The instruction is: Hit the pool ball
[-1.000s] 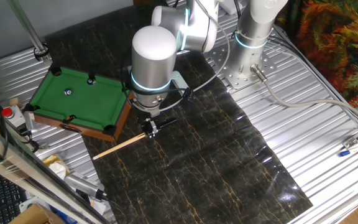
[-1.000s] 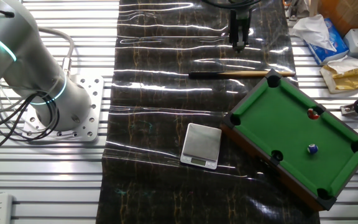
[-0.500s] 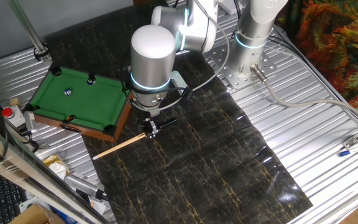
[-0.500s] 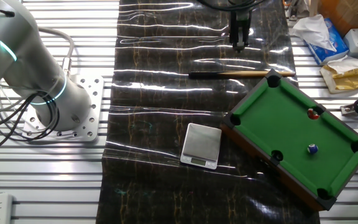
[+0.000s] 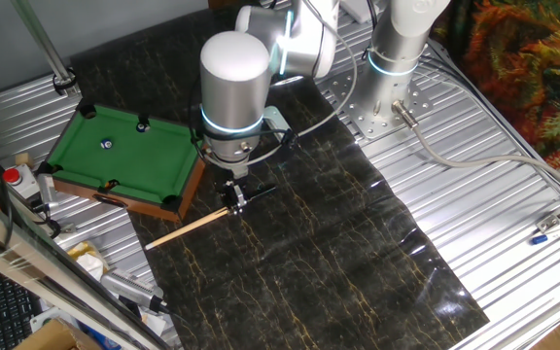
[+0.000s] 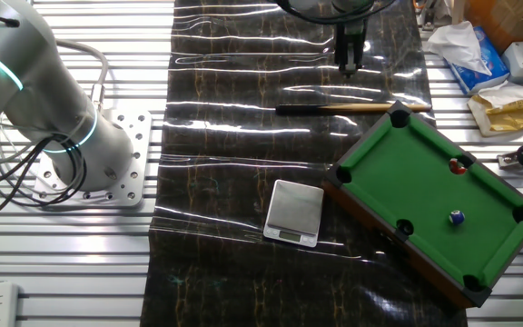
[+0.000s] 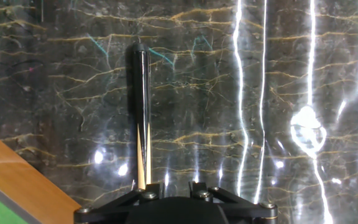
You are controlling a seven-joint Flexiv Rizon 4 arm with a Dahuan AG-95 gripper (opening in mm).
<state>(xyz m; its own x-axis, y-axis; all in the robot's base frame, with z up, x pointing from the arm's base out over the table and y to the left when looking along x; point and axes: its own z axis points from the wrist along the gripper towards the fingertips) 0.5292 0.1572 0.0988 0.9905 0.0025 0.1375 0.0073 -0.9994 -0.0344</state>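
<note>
A small green pool table (image 5: 76, 146) (image 6: 425, 173) stands at the edge of the dark marble-patterned mat. On its felt lie a blue pool ball (image 5: 106, 144) (image 6: 457, 217) and a red ball (image 6: 457, 165) beside a pocket. A wooden cue with a black butt (image 5: 188, 228) (image 6: 348, 108) (image 7: 141, 118) lies flat on the mat next to the table. My gripper (image 5: 233, 199) (image 6: 348, 64) (image 7: 174, 186) hangs just above the mat beside the cue's dark end. Its jaws are nearly shut with nothing between them. In the hand view the cue runs just left of the left finger.
A silver scale (image 6: 295, 212) sits on the mat near the pool table's corner. The arm's base (image 6: 107, 173) is bolted to the slatted metal table. Boxes and tissue (image 6: 466, 45) and a red button (image 5: 11, 176) lie beyond the pool table.
The arm's upper joint has shifted slightly left in one fixed view. The gripper and the cue stay where they were.
</note>
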